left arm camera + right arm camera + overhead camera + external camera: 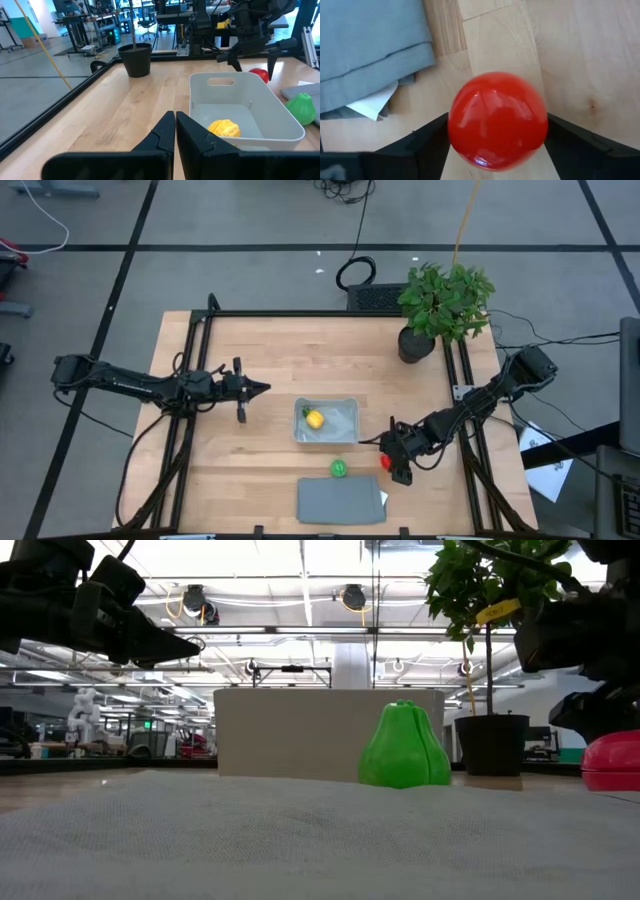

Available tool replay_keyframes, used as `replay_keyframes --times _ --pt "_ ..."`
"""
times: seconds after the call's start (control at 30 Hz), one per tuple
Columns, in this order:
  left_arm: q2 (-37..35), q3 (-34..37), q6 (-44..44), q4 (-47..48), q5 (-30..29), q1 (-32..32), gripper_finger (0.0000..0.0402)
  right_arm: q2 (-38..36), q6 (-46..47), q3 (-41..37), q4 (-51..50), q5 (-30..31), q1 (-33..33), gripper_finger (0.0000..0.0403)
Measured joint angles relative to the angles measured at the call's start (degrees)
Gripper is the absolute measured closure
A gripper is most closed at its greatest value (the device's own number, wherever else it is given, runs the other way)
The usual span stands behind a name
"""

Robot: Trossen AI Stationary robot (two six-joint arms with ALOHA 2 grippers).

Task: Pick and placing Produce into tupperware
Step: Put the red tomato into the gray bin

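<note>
**Red fruit between the right fingers, yellow one in the box**

The red round fruit (pixel 497 121), glossy and smooth, is sitting on the table (pixel 260 380) near its front edge, with the right gripper (pixel 392 462) spread around it, one dark finger on each side. The green pear-shaped piece (pixel 339 469) is standing upright just beside it, stem end up, next to the grey cloth (pixel 340 500). The yellow piece (pixel 315 419) is lying inside the opaque tupperware (pixel 346 427) at mid-table. The left gripper (pixel 252 388), fingers pressed together, is hovering toward the table's left edge. No writing is showing on these things.
</note>
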State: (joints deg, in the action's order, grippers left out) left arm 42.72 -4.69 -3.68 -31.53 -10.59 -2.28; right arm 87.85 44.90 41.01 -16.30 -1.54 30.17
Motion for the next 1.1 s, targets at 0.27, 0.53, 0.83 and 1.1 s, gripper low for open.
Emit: replay_keyframes --times 0.27,0.53,0.83,1.1 --pt "0.0 0.0 0.16 0.0 0.0 0.01 0.0382 0.0 -0.57 -0.03 0.01 0.05 -0.04 0.0161" --pt "0.01 0.0 0.15 0.0 0.0 0.01 0.0382 -0.15 -1.23 -0.04 0.06 0.14 -0.13 0.0155" --pt "0.0 0.0 0.13 0.0 0.0 0.02 0.0382 -0.15 -4.14 2.13 -1.91 0.02 -1.48 0.0155" --pt "0.0 0.0 0.13 0.0 0.0 0.02 0.0382 -0.26 -7.26 4.88 -5.35 0.21 -3.68 0.0154"
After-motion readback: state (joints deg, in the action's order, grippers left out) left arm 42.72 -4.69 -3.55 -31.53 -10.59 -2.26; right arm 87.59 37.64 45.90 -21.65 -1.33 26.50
